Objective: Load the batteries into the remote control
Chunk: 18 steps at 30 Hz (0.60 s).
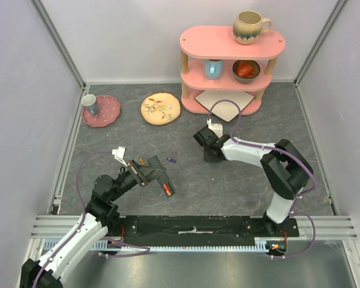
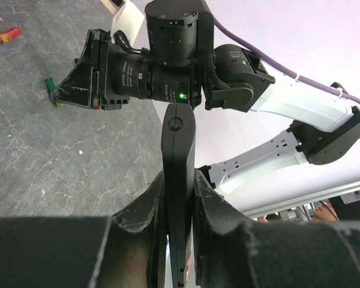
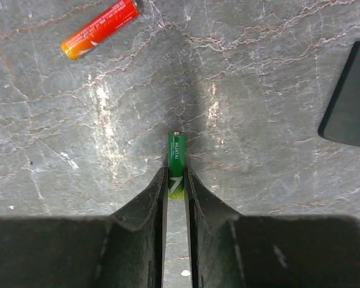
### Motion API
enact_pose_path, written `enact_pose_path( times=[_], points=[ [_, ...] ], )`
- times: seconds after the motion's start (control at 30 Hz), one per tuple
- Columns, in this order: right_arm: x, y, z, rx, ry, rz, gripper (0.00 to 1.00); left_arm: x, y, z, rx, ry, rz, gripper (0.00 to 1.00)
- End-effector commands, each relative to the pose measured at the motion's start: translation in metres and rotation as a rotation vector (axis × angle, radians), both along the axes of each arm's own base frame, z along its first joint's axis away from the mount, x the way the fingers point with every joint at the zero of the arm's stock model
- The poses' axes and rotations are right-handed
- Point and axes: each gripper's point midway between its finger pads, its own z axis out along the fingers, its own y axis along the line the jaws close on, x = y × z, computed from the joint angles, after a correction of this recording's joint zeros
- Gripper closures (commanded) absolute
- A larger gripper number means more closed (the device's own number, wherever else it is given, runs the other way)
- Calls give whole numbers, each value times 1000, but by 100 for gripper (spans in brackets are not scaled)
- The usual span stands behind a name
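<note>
1. My right tool (image 3: pixel 176 201) is down at the grey stone-patterned worktop (image 3: pixel 270 180). Its two black fingers (image 3: pixel 150 210) are drawn in against the near end of a small green cylindrical battery (image 3: pixel 176 157).
2. That green battery lies flat on the worktop, its far end poking out beyond the fingertips.
3. My left tool (image 2: pixel 179 195) is clamped on the slim black plastic remote control (image 2: pixel 178 138), gripping it edge-on by its two broad faces.
4. From above, the remote control sticks out of the left tool towards the near right. An orange-red patch (image 1: pixel 167 190) shows near its free end, but I cannot tell whether that is a cell seated in the bay.
5. An orange-and-red cylindrical battery (image 3: pixel 99 28) lies loose on the worktop, past the green one and to its left, well apart from it.
6. A tiny purple battery (image 1: pixel 172 160) lies between my two tools, nearer the remote control.
7. At the far side stands a pink three-tier shelf (image 1: pixel 228 43) with mugs on it.
</note>
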Motion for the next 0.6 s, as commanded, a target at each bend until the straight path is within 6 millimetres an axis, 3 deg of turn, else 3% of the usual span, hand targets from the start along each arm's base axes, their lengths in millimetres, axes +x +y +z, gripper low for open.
enact_pose_path(
  times=[0.0,0.2,0.57],
  points=[
    [-8,-22,5,-126,23,107,77,1,1,-7,-2,-4,2,98],
    [-6,-24,9,-146,7,161,67,2,0,-12,-2,15,2,98],
    [1,-7,12,-98,8,180,47,4,0,-13,8,20,9,98]
  ],
)
